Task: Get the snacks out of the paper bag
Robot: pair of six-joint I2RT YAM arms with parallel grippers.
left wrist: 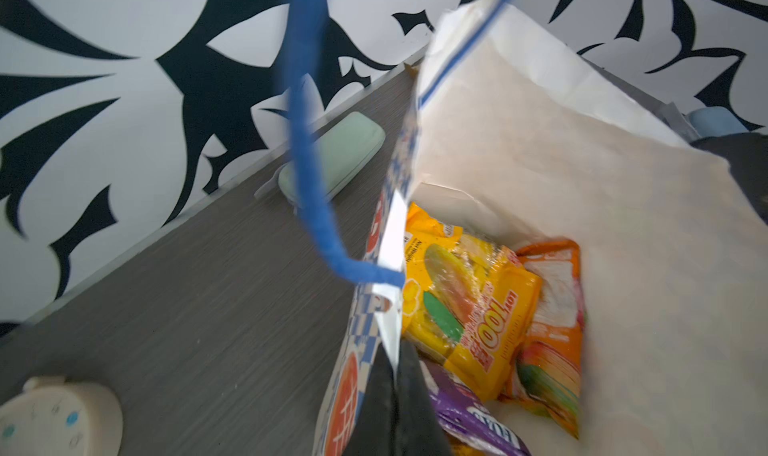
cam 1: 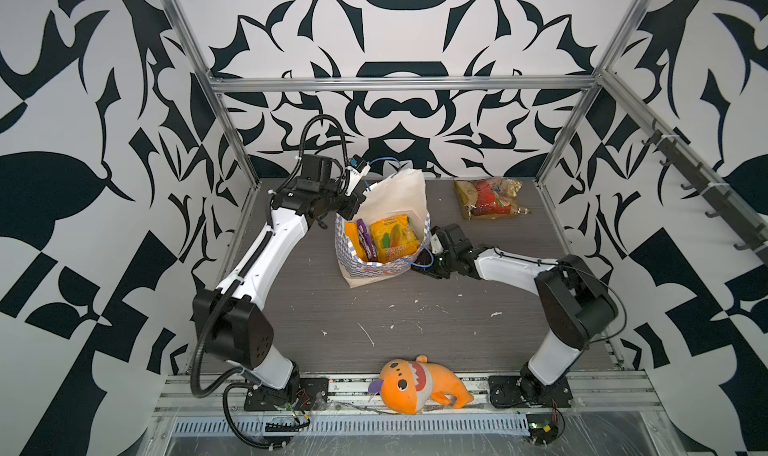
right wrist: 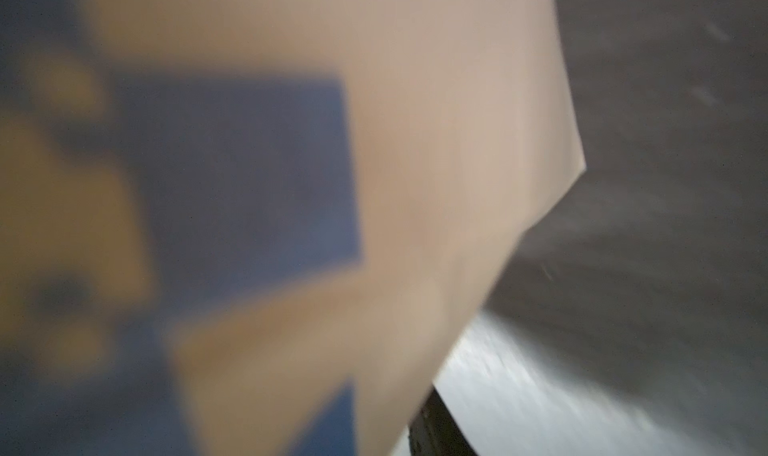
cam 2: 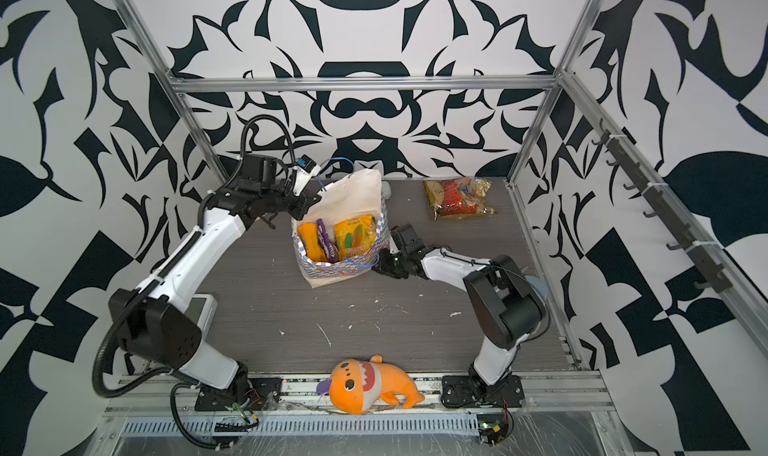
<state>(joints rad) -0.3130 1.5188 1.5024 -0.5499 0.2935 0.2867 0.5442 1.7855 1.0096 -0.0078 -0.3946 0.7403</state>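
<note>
Your left tool [left wrist: 392, 395] is clamped on the paper bag [cam 1: 374, 269] at its left rim to hold the mouth open; the snacks [cam 1: 392, 235] lie inside. The right tool [cam 1: 420, 267] sits at the bag's near right corner; you cannot tell its opening.

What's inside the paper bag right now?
A yellow packet, an orange packet and a purple packet show inside the paper bag. Anything beneath them is covered.
</note>
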